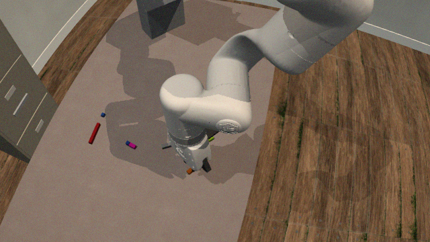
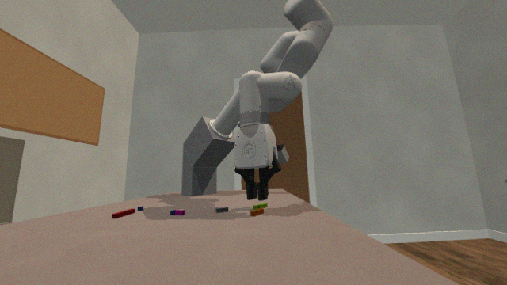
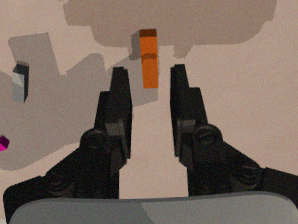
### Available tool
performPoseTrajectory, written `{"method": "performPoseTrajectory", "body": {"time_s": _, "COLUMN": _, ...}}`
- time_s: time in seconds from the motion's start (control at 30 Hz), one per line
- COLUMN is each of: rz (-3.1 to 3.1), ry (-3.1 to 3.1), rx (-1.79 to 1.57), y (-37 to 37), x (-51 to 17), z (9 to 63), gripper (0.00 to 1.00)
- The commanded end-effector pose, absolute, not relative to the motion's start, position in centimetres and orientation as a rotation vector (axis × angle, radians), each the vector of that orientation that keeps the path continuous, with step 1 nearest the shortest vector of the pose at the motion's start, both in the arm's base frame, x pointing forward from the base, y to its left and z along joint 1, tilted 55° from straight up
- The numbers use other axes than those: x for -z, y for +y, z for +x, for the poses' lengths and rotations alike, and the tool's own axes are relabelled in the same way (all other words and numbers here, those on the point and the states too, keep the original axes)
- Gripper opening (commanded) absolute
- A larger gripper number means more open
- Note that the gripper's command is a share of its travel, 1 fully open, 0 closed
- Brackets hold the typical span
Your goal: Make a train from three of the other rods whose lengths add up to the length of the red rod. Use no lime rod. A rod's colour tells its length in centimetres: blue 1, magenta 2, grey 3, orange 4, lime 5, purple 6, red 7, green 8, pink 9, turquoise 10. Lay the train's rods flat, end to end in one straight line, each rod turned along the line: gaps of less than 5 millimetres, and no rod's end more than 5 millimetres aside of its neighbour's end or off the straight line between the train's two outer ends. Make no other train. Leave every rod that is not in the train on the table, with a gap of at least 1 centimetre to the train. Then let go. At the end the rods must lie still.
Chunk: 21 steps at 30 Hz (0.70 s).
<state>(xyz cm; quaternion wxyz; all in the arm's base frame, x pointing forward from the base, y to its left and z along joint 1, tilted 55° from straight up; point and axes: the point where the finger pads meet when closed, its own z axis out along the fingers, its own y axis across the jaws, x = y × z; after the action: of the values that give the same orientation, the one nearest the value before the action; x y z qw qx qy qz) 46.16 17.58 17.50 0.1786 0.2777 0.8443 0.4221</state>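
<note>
My gripper (image 2: 257, 196) hangs just above the table, fingers partly open with nothing between them. The orange rod (image 3: 149, 59) lies flat under and just ahead of the fingertips, pointing along the gap; it also shows in the top and exterior views (image 1: 189, 171) (image 2: 257, 212). The lime rod (image 2: 260, 206) lies just beyond it. The grey rod (image 1: 166, 146) lies left of the gripper. A magenta rod (image 1: 133, 145) lies with a blue cube (image 1: 127, 142) touching its end. The red rod (image 1: 94, 133) and a second blue cube (image 1: 103, 114) lie far left.
The arm's grey base block (image 1: 160, 15) stands at the back of the table. The table's right edge (image 1: 262, 151) runs close to the gripper, with wooden floor beyond. A cabinet (image 1: 20, 107) stands off the left side.
</note>
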Motion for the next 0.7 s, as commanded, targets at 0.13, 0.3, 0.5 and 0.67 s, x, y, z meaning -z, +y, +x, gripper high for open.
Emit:
{"method": "performPoseTrajectory", "body": {"time_s": 0.13, "rz": 0.787, "ry": 2.384, "rx": -1.193, "y": 18.11, "x": -16.92, "z": 46.85, "gripper": 0.24}}
{"method": "performPoseTrajectory", "body": {"time_s": 0.3, "rz": 0.787, "ry": 2.384, "rx": -1.193, "y": 18.31, "x": -16.73, "z": 47.03, "gripper": 0.24}}
{"method": "performPoseTrajectory", "body": {"time_s": 0.5, "rz": 0.787, "ry": 2.384, "rx": -1.193, "y": 18.45, "x": -16.59, "z": 47.17, "gripper": 0.24}}
{"method": "performPoseTrajectory", "body": {"time_s": 0.67, "rz": 0.787, "ry": 2.384, "rx": -1.193, "y": 18.5, "x": -16.55, "z": 47.21, "gripper": 0.24}}
